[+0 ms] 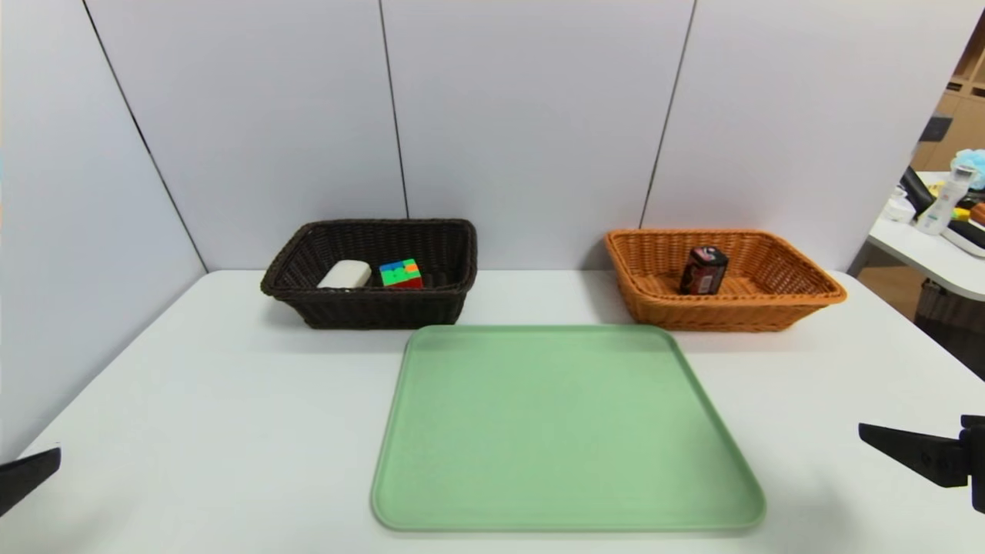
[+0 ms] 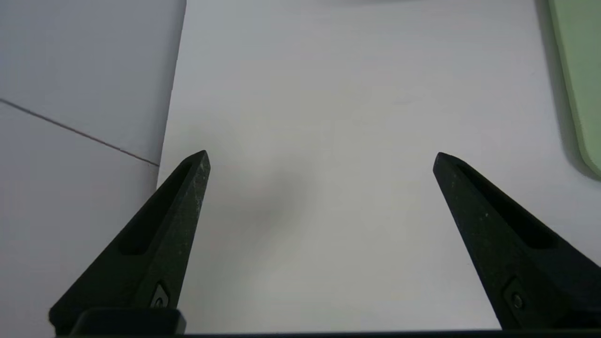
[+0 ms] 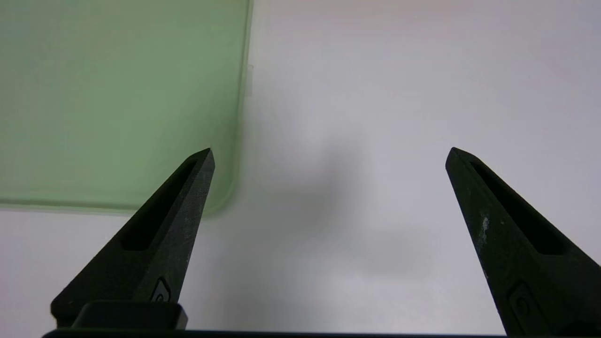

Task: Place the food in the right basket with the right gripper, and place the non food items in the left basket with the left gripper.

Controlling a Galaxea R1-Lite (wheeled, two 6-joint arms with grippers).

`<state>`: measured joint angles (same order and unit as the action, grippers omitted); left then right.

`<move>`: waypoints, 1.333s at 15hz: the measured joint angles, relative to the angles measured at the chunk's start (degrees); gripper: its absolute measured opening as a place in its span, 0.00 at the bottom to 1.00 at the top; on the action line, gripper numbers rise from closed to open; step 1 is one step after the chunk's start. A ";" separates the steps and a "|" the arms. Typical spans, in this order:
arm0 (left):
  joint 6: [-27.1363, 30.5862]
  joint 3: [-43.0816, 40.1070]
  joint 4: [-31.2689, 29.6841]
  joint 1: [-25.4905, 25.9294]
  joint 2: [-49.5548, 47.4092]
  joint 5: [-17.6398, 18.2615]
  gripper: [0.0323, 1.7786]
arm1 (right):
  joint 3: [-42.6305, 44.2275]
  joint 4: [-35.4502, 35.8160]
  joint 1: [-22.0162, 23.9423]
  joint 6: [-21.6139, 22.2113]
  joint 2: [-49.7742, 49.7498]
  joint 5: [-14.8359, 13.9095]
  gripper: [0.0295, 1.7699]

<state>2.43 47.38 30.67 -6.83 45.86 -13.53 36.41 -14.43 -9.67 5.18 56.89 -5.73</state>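
The black packet of food [image 1: 703, 271] stands upright inside the orange-tan right basket [image 1: 800, 296]. The white soap-like bar [image 1: 345, 275] and the puzzle cube [image 1: 401, 273] lie side by side in the dark brown left basket [image 1: 308, 304]. My left gripper [image 2: 321, 157] hangs open over bare white table at the near left edge, with nothing between its fingers; in the head view only a fingertip [image 1: 31, 473] shows. My right gripper [image 3: 330, 154] is open and empty too, over the table just off the tray's near right corner, one finger [image 1: 908, 452] showing in the head view.
A bare green tray [image 1: 565, 431] lies in the middle of the white table [image 1: 215, 400], in front of both baskets. Grey partition panels close off the back and left. A side table with bottles [image 1: 943, 204] stands beyond the right edge.
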 joint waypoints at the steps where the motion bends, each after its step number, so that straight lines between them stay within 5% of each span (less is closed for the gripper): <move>1: -0.15 -2.11 -0.09 0.44 -2.86 0.02 0.95 | -0.34 -0.61 0.88 0.09 -1.13 0.04 0.96; 20: 0.13 -19.27 -0.27 6.78 -39.78 2.34 0.95 | -4.86 -7.41 10.07 0.55 -35.47 -0.24 0.96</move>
<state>2.56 28.11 30.40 -0.05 6.08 -11.19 31.55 -21.85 0.40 5.73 21.42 -5.97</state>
